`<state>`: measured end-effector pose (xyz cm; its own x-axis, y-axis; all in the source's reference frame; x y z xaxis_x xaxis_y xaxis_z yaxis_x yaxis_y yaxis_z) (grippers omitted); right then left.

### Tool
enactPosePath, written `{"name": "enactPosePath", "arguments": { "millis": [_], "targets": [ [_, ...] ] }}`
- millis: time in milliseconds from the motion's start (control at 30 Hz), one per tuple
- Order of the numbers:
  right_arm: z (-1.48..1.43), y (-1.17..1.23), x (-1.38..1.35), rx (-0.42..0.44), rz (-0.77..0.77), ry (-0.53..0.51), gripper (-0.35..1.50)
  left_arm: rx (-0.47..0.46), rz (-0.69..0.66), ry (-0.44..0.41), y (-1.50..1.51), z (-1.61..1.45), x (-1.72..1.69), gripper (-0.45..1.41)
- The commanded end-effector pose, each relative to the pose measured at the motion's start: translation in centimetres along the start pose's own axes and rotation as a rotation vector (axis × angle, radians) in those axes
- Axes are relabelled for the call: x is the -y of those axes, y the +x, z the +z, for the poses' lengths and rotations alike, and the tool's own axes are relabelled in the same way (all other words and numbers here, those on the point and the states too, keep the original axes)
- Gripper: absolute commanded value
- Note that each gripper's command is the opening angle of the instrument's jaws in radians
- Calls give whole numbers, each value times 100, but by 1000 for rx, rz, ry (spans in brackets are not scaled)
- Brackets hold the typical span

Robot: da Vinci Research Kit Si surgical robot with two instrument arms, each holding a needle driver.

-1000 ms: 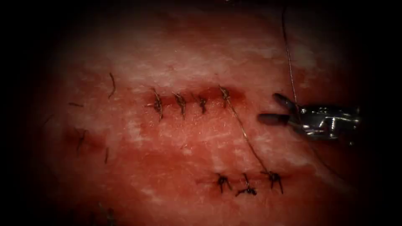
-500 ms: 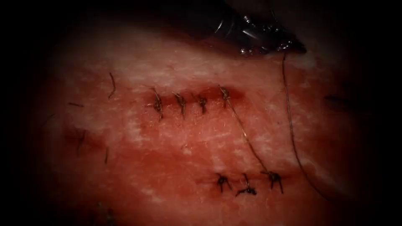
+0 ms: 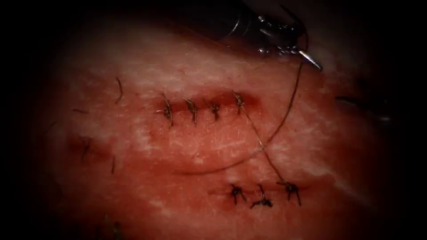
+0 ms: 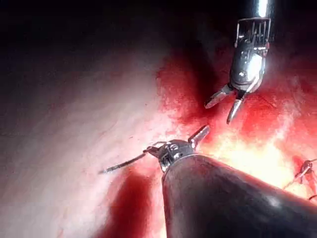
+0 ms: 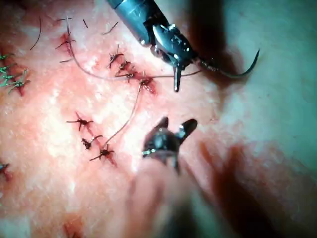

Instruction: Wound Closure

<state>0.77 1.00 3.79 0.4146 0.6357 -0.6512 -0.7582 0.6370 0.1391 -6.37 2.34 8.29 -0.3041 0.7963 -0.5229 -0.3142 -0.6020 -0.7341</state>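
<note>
The left tool (image 3: 302, 46) reaches in over the far edge of the tissue (image 3: 133, 133), up and to the right of the cut (image 3: 204, 106). Its jaws stand wide apart in the right wrist view (image 5: 190, 74) and the left wrist view (image 4: 176, 140). The curved needle (image 5: 237, 72) lies against one jaw near the hinge, clear of the tissue, tip in the air. Its thread (image 3: 284, 115) sags down and left across the tissue. The right tool (image 5: 177, 122) hovers open and holds nothing, also seen as the right tool (image 4: 220, 113) just beyond the left tool.
Several knotted stitches close the upper cut. A second row of three stitches (image 3: 262, 193) lies nearer the front. A strand (image 3: 264, 146) joins the rightmost upper stitch to the lower right one. Short cut thread ends (image 3: 119, 91) lie to the left.
The right tool drew back to the right. The left tool came in from the top with shut jaws, then opened them. The thread slackened into a curve across the tissue.
</note>
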Motion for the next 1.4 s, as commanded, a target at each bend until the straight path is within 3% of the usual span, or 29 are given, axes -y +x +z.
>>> {"name": "enactPosePath", "arguments": {
  "millis": [33, 267, 533, 667, 900, 1000, 1133, 1267, 1333, 1400],
  "targets": [
    [4, -4, 15, -1, -4, 16, 126, 4, 14, -15, -4, -4, -3, 123],
    [7, 2, 26, -11, -17, 61, 126, 49, 153, -61, -20, -58, -28, 123],
    [4, 2, 28, -13, -17, 69, 126, 94, 187, -62, -47, -133, -64, 118],
    [5, 2, 34, -15, -29, 84, 126, 240, 255, 13, -68, -188, -68, 114],
    [7, 7, 44, -10, -51, 105, 126, 583, 404, 298, -105, -304, -33, 99],
    [9, 9, 51, -14, -55, 118, 126, 697, 443, 421, -117, -330, -9, 98],
    [10, 12, 59, -18, -59, 129, 126, 735, 453, 427, -140, -338, 18, 98],
    [10, 14, 63, -21, -65, 137, 126, 738, 414, 390, -174, -323, 34, 93],
    [10, 13, 63, -21, -65, 137, 126, 738, 408, 353, -193, -315, 42, 83],
    [9, 13, 63, -21, -65, 138, 126, 737, 409, 342, -201, -312, 50, 59]
  ]
}}
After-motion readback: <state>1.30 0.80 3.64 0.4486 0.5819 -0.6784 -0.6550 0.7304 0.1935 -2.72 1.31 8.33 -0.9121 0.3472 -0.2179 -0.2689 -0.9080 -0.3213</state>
